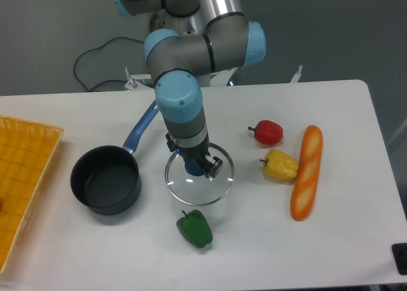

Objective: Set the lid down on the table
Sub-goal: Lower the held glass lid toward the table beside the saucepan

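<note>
The gripper (202, 166) covers most of the lid (200, 175) knob; whether the fingers are closed on it cannot be told. The arm (184, 56) hides the middle of the table (343, 240) far edge and part of the pot (106, 179) handle. The tray (25, 176) is cut off at the left edge. A dark object (400, 258) at the near right corner is cut off.
</note>
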You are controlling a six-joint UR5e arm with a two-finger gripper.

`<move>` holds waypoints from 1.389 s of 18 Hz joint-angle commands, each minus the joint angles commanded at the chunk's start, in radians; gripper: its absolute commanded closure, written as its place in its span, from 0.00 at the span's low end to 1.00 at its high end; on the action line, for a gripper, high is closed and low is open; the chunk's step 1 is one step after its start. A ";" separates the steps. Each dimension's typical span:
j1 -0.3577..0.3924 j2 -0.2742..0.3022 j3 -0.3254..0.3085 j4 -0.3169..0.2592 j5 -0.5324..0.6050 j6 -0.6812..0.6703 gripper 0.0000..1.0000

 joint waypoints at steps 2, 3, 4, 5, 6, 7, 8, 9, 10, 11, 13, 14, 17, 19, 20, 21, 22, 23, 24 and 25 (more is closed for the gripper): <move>0.002 0.002 -0.005 0.000 -0.002 0.002 0.59; 0.002 0.002 -0.006 0.000 0.000 0.002 0.59; 0.002 0.002 -0.006 -0.002 0.000 0.000 0.59; 0.000 0.000 -0.006 -0.002 0.000 -0.002 0.59; -0.002 -0.003 -0.006 -0.002 0.000 -0.002 0.59; -0.003 -0.003 -0.006 0.000 0.000 -0.003 0.59; -0.003 -0.005 -0.006 0.000 0.000 -0.003 0.59; -0.003 -0.005 -0.006 0.000 0.000 -0.003 0.59; -0.003 -0.005 -0.006 0.000 0.000 -0.002 0.59; -0.002 -0.003 -0.006 0.000 0.000 -0.002 0.59; -0.002 -0.003 -0.006 -0.003 0.002 -0.002 0.59; -0.002 -0.002 -0.008 -0.003 0.002 -0.002 0.59; -0.009 -0.003 -0.008 0.000 0.000 -0.002 0.59; -0.011 -0.005 -0.011 0.000 -0.002 0.000 0.59; -0.012 -0.006 -0.015 0.000 -0.002 0.000 0.59; -0.021 -0.009 -0.017 0.000 0.000 -0.002 0.59; -0.028 -0.014 -0.018 0.002 0.002 -0.002 0.59; -0.028 -0.020 -0.020 0.002 0.002 -0.002 0.59; -0.028 -0.021 -0.020 0.002 0.002 0.000 0.59; -0.026 -0.028 -0.020 0.003 0.002 0.002 0.59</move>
